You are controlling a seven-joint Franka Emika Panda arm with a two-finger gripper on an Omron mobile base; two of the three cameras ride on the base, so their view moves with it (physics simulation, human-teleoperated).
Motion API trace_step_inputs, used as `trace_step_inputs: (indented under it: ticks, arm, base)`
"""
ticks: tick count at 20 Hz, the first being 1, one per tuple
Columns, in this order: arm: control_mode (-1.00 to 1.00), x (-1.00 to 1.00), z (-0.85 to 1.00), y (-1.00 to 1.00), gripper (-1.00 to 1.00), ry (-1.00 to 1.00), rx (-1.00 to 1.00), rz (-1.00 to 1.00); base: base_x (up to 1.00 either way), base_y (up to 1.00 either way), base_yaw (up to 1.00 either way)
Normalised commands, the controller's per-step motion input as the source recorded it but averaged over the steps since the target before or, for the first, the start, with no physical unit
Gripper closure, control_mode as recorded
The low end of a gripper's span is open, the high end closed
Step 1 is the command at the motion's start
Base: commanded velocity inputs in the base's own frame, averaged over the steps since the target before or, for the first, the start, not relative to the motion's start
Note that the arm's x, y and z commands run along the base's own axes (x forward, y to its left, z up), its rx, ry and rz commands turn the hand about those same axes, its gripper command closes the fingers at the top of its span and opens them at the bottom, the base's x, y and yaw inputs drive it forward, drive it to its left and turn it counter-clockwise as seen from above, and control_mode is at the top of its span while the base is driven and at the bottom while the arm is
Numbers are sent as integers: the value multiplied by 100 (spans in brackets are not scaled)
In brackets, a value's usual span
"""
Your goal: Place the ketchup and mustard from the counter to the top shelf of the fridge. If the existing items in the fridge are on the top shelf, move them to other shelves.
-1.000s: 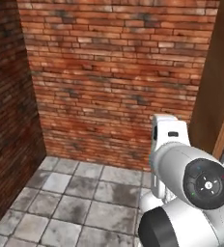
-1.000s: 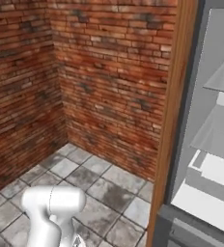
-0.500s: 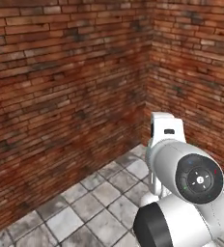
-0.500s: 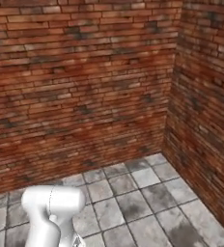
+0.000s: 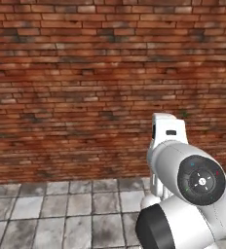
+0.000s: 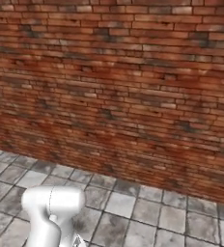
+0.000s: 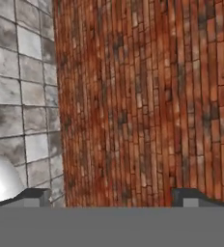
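My gripper [image 7: 116, 198] is open in the hand view: its two dark fingertips [image 7: 34, 195] stand wide apart with nothing between them, and it faces a red brick wall [image 7: 147, 96]. My white arm [image 5: 183, 189] rises folded at the lower right of the left base view, and its white arm link [image 6: 51, 212] sits at the lower left of the right base view. The ketchup, the mustard, the counter and the fridge with its top shelf are out of view.
A red brick wall [image 5: 85, 82] runs across the scene just ahead of the base. It meets a floor of grey stone tiles [image 6: 147, 212] that runs back towards the base.
The whole picture has swung as the base turned left. The fridge edge and then the wall corner slid out on the right. The gripper stays open.
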Motion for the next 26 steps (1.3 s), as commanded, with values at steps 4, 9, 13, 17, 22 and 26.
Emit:
trace_step_inputs:
  ticks: [4,9,13,17,22,26]
  arm:
    - [100,0,0,0,-100,0,0,0]
    - [100,0,0,0,-100,0,0,0]
    - [100,0,0,0,-100,0,0,0]
    - [100,0,0,0,-100,0,0,0]
    - [100,0,0,0,-100,0,0,0]
    - [100,0,0,0,-100,0,0,0]
  base:
    - [0,0,100]
    - [3,0,100]
    - [52,-10,93]
    - [100,-20,70]
    - [100,-14,52]
    - [100,0,34]
